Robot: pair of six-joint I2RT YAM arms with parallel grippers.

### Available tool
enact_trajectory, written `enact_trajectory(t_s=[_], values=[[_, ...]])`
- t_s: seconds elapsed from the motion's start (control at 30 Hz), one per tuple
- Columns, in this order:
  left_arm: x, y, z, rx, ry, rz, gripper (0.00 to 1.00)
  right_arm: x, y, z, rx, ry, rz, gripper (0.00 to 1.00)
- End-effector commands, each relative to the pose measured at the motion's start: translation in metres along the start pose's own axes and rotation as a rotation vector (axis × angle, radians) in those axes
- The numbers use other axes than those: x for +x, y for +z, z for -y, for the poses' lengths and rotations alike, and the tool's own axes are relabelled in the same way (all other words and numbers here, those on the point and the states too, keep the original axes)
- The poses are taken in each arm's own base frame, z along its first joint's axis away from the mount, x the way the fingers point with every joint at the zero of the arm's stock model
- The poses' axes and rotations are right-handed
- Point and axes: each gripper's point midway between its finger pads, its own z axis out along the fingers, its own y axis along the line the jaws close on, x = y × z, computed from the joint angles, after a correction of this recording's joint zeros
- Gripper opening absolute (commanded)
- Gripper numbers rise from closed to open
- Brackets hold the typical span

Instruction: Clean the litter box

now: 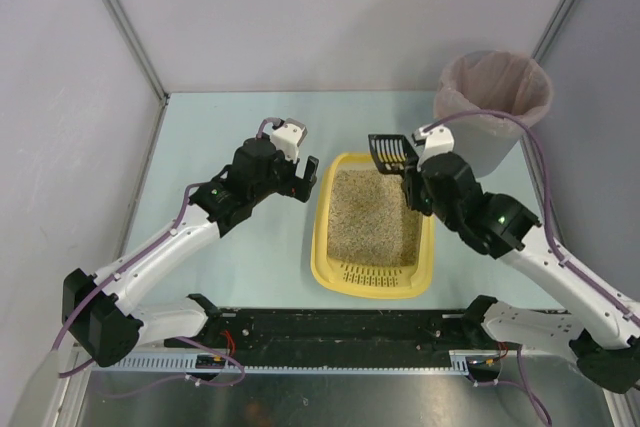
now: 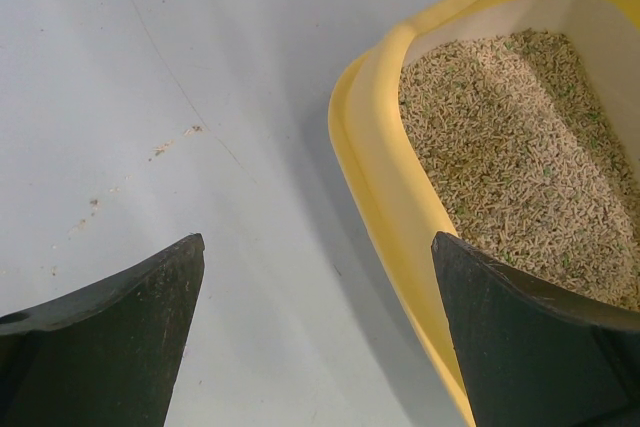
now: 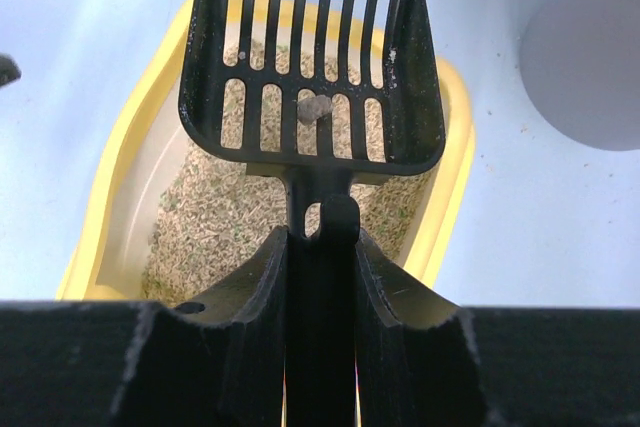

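Right wrist | slotted black scoop [image 3: 310, 57] | grey clump [image 3: 315, 109] | granular litter box [image 3: 125, 142]

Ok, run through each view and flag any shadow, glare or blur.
Top external: even soft light, no glare, all sharp. Left wrist: the litter box rim throws a soft shadow on the table; the dark fingers look slightly soft. Right wrist: the scoop is crisp, the right gripper near black, little detail.

The right end effector [image 3: 320, 239] hides the scoop [image 3: 300, 75] handle; the bin [image 3: 585, 67] is cropped.
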Motion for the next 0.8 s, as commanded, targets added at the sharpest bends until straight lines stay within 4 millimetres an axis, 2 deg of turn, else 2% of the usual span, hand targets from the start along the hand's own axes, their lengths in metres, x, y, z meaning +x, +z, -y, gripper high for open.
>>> enact_trajectory(t_s=[0.0, 0.03, 0.1, 0.17, 0.23, 0.27, 0.33, 0.37, 0.4, 0.43, 0.47, 0.5, 0.53, 0.57, 0.6, 0.63, 0.77], values=[[-0.008, -0.005, 0.000, 0.013, 0.002, 0.036, 1.00, -0.026, 0.001, 0.009, -0.054, -0.012, 0.006, 0.00], [-0.009, -0.005, 0.000, 0.013, 0.001, 0.037, 1.00, -0.036, 0.003, 0.020, -0.027, 0.009, 0.024, 0.00], [-0.008, -0.005, 0.000, 0.012, 0.002, 0.036, 1.00, -0.050, 0.006, 0.024, -0.039, 0.013, 0.050, 0.00], [-0.008, -0.005, 0.000, 0.015, 0.002, 0.036, 1.00, -0.075, 0.006, 0.033, -0.036, 0.022, 0.107, 0.00], [-0.006, -0.003, 0.001, 0.017, 0.003, 0.031, 1.00, -0.089, 0.010, 0.038, -0.031, 0.024, 0.129, 0.00], [-0.007, -0.003, 0.001, 0.014, 0.001, 0.031, 1.00, -0.105, 0.009, 0.044, -0.034, 0.033, 0.170, 0.00], [-0.004, -0.001, 0.001, 0.016, 0.004, 0.023, 1.00, -0.118, 0.015, 0.049, -0.045, 0.050, 0.192, 0.00], [-0.004, -0.001, 0.001, 0.017, 0.004, 0.023, 1.00, -0.132, 0.015, 0.048, -0.084, 0.062, 0.228, 0.00], [-0.003, 0.000, 0.002, 0.020, 0.003, 0.017, 1.00, -0.139, 0.017, 0.064, -0.063, 0.106, 0.248, 0.00], [-0.003, 0.000, 0.002, 0.022, 0.002, 0.017, 1.00, -0.143, 0.022, 0.071, -0.074, 0.130, 0.253, 0.00], [-0.004, 0.000, 0.003, 0.025, -0.001, 0.020, 1.00, -0.155, 0.021, 0.068, -0.139, 0.147, 0.290, 0.00], [-0.003, 0.000, 0.004, 0.031, -0.002, 0.017, 1.00, -0.162, 0.021, 0.089, -0.121, 0.227, 0.311, 0.00], [-0.002, 0.001, 0.004, 0.034, -0.005, 0.013, 1.00, -0.167, 0.023, 0.096, -0.135, 0.263, 0.326, 0.00], [-0.001, 0.002, 0.005, 0.037, -0.007, 0.012, 1.00, -0.178, 0.020, 0.092, -0.208, 0.287, 0.360, 0.00], [0.000, 0.003, 0.006, 0.041, -0.006, 0.005, 1.00, -0.184, 0.019, 0.112, -0.191, 0.334, 0.383, 0.00], [0.000, 0.004, 0.007, 0.046, -0.009, 0.004, 1.00, -0.187, 0.019, 0.113, -0.238, 0.413, 0.383, 0.00], [0.001, 0.004, 0.011, 0.064, -0.016, -0.001, 1.00, -0.208, 0.013, 0.144, -0.270, 0.567, 0.466, 0.00]])
